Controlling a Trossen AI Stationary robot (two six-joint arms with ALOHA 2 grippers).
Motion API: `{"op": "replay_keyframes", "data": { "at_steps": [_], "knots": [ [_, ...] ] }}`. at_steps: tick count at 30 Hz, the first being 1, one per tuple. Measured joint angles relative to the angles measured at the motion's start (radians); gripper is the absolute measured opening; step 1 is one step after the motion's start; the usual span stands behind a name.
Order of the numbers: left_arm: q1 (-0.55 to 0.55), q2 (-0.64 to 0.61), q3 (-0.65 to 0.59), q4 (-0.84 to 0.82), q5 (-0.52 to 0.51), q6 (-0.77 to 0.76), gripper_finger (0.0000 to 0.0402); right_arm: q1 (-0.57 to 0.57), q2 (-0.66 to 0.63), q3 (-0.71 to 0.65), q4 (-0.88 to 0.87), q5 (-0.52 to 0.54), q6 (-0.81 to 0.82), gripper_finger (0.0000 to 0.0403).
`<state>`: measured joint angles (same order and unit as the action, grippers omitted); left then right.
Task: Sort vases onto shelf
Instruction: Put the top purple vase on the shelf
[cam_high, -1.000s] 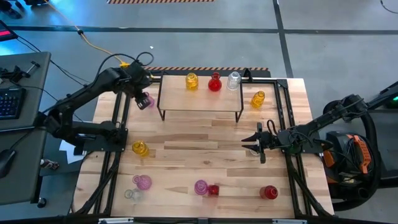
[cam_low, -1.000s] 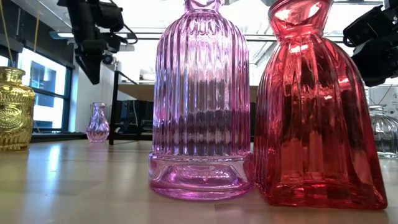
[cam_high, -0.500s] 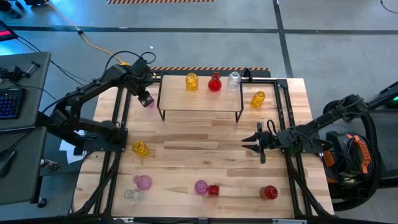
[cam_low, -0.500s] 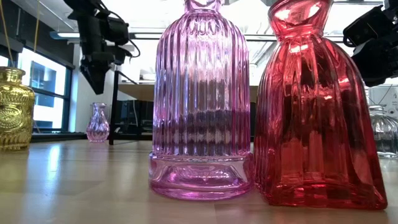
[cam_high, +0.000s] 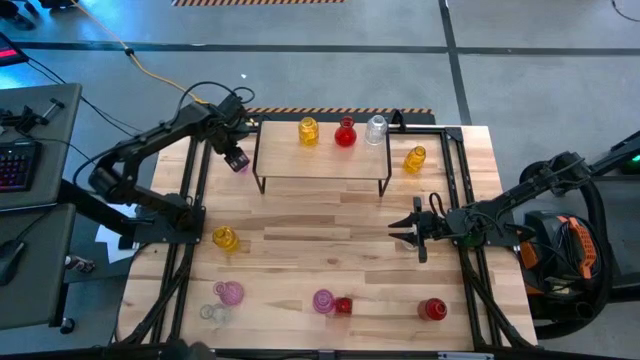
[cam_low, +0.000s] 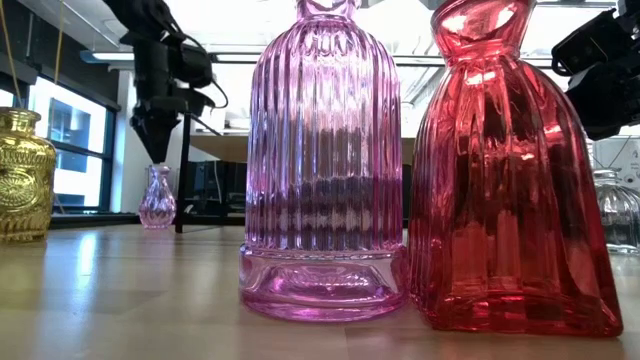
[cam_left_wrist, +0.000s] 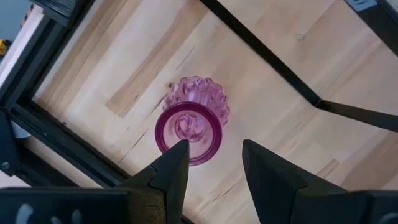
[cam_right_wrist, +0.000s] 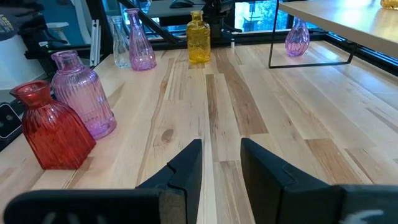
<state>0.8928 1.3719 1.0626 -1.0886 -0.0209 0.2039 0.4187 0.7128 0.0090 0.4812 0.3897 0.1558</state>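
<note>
Shelf (cam_high: 320, 158) of light wood on black wire legs stands at the far edge of the table (cam_high: 330, 240), carrying 3 vases in a row: a yellow vase (cam_high: 308, 130), a red vase (cam_high: 345, 132) and a clear vase (cam_high: 375, 129). Just off its left end, a small pink vase (cam_left_wrist: 191, 119) stands upright on the tabletop. The left gripper (cam_left_wrist: 213, 167) hangs directly above this vase's mouth, pointing down, its fingers apart and holding nothing. The right gripper (cam_right_wrist: 219, 163) hovers over a clear vase at the middle-right of the table, fingers parted a little and empty. An amber vase (cam_high: 415, 159) stands beside the shelf's right end. Along the near edge, a ribbed pink bottle vase (cam_low: 322, 160) touches a red flared vase (cam_low: 512, 180).
</note>
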Motion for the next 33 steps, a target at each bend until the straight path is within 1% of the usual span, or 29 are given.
{"op": "replay_keyframes", "data": {
  "at_steps": [13, 20, 25, 33],
  "knots": [
    [0.033, 0.069, 0.000, 0.016, 0.038, 0.018, 0.0139, 0.000, 0.000, 0.000, 0.000, 0.000, 0.000, 0.0094],
    [0.038, 0.095, 0.000, 0.017, 0.040, 0.018, 0.0137, 0.000, 0.000, 0.000, 0.000, 0.000, 0.000, 0.0094],
    [0.038, 0.095, 0.000, 0.023, 0.040, 0.018, 0.0114, 0.000, 0.000, 0.000, 0.000, 0.000, 0.000, 0.0094],
    [0.038, 0.095, 0.000, 0.022, 0.034, 0.025, 0.0050, 0.000, 0.000, 0.000, 0.000, 0.000, 0.000, 0.0094]
  ]
}}
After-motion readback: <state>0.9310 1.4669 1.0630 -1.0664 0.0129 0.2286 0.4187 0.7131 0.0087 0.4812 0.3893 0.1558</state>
